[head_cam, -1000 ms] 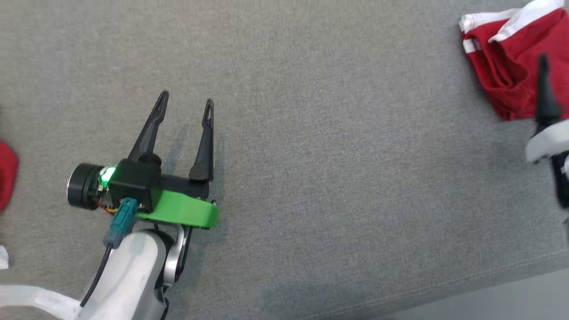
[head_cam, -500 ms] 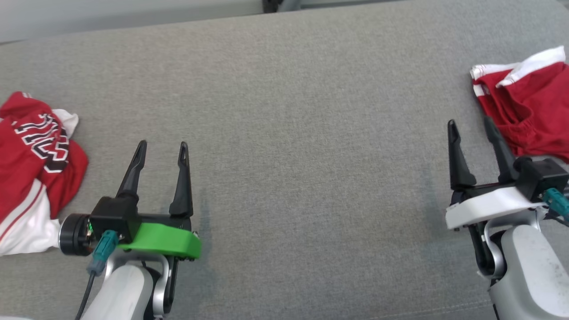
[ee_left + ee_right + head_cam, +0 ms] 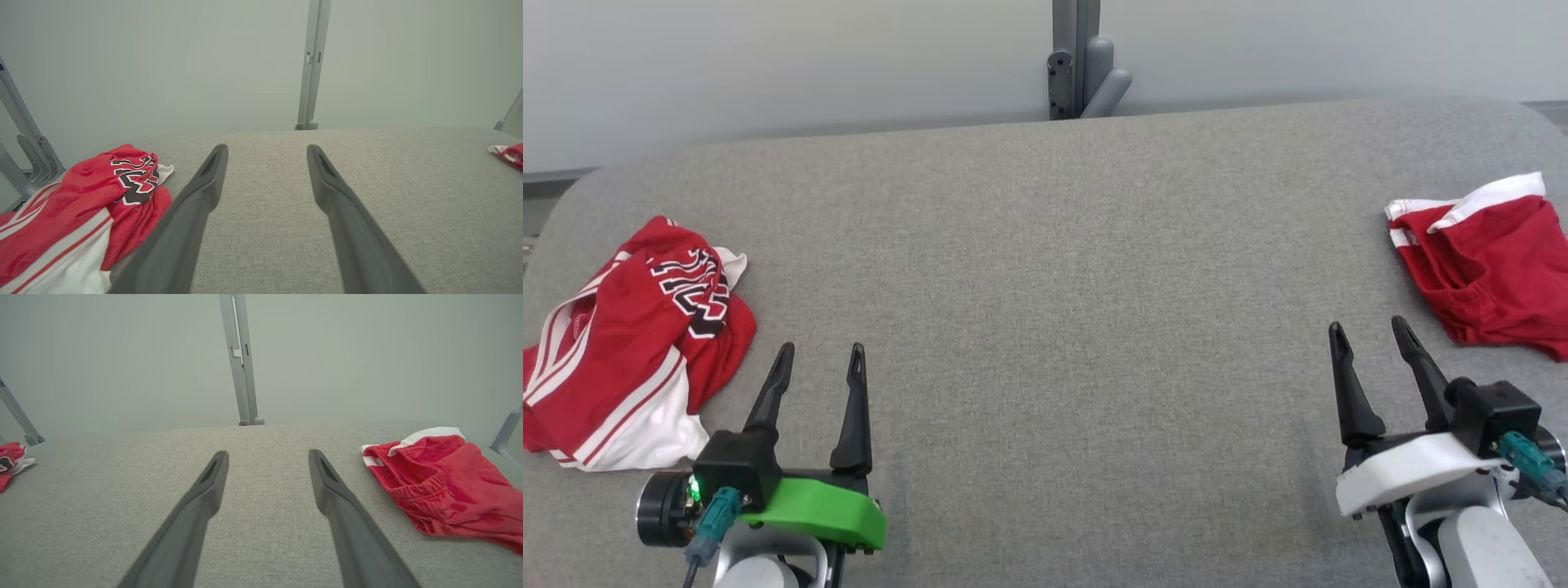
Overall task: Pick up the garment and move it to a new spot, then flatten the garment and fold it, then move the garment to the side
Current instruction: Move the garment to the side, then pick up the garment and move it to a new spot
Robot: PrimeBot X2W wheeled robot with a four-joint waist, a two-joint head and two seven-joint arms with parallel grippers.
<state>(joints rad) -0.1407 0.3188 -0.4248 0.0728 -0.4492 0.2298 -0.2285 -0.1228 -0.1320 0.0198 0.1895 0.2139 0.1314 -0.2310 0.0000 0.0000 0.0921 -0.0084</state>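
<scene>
Nothing is looking done yet: the jersey point(image 3: 629, 343) and shorts point(image 3: 1494, 261) are lying crumpled at the table's point(image 3: 1045, 286) ends. The left gripper point(image 3: 820, 349) and right gripper point(image 3: 1368, 324) are hovering over its near edge, jaws wide and empty.

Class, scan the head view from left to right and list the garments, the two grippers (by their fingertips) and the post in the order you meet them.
Red and white jersey → left gripper → grey post → right gripper → red shorts.

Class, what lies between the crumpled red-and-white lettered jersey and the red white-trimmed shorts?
Head view: bare grey fabric surface runs from jersey to shorts; the open left gripper and right gripper stand just on its near side.
</scene>
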